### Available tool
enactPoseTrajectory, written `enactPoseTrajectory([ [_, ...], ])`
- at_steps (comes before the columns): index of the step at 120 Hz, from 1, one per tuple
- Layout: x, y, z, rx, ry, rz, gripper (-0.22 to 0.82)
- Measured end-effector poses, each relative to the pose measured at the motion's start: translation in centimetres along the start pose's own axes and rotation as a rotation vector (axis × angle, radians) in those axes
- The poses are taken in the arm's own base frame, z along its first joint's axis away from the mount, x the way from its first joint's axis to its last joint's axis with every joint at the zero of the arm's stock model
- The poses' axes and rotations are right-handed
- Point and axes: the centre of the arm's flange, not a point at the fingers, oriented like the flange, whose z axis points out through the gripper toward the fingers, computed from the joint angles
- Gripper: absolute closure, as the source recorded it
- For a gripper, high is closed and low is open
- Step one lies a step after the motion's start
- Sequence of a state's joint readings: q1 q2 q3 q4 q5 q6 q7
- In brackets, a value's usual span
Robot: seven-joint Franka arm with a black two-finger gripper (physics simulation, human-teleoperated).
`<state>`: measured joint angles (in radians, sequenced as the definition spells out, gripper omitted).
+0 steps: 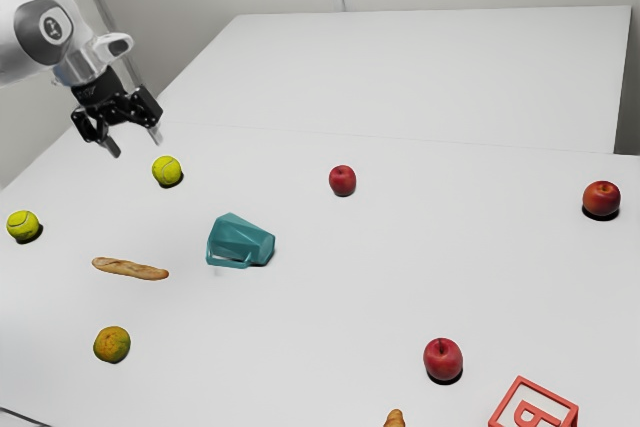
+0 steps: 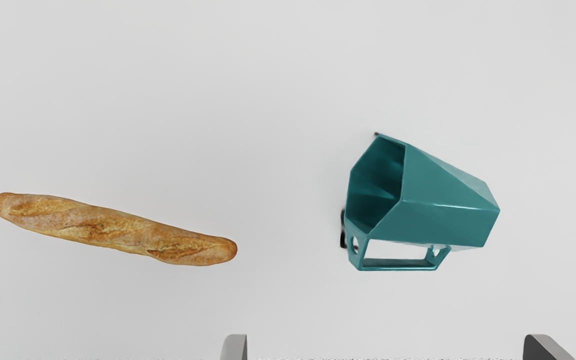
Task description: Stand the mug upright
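Teal and many-sided, the mug (image 2: 433,212) lies on its side, just off the near end of the baguette (image 2: 118,227) and apart from it. Its open mouth (image 2: 375,185) faces the baguette, and its closed end (image 2: 485,215) points the other way. I hold my pincer (image 1: 134,142) well above the table (image 1: 300,347), with its fingers (image 2: 235,347) spread wide and nothing between them. In the exterior view the mug lies below me, toward the view's right, on the far side of the baguette's end from the baguette's own length

What matters is the mug's long axis: it runs nearly in line with the baguette, only a little aslant, and the line from one of my fingertips to the other runs much the same way. So, as I judge it, closing like this would take me along the mug from mouth to closed end; to pinch across its body I need roughly a quarter turn of the wrist as I come over and down. The handle (image 2: 400,267) juts from the flank facing my fingertips in the wrist view, and I could knock it in passing. Once gripped, the mug wants tipping so that its baguette-facing mouth ends up on top
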<state>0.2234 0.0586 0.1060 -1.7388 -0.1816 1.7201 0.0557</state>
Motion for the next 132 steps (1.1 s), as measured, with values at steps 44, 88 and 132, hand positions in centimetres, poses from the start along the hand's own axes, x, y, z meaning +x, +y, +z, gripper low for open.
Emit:
enactPoseTrajectory([
  [44, 2.7, -0.4, 11.8, -0.231, -0.226, -0.091, 0.00],
  [88, 4.9, -1.6, 18.2, -0.371, -0.294, -0.157, 0.00],
  [132, 5.7, -1.2, 21.8, -0.487, -0.321, -0.204, 0.00],
])
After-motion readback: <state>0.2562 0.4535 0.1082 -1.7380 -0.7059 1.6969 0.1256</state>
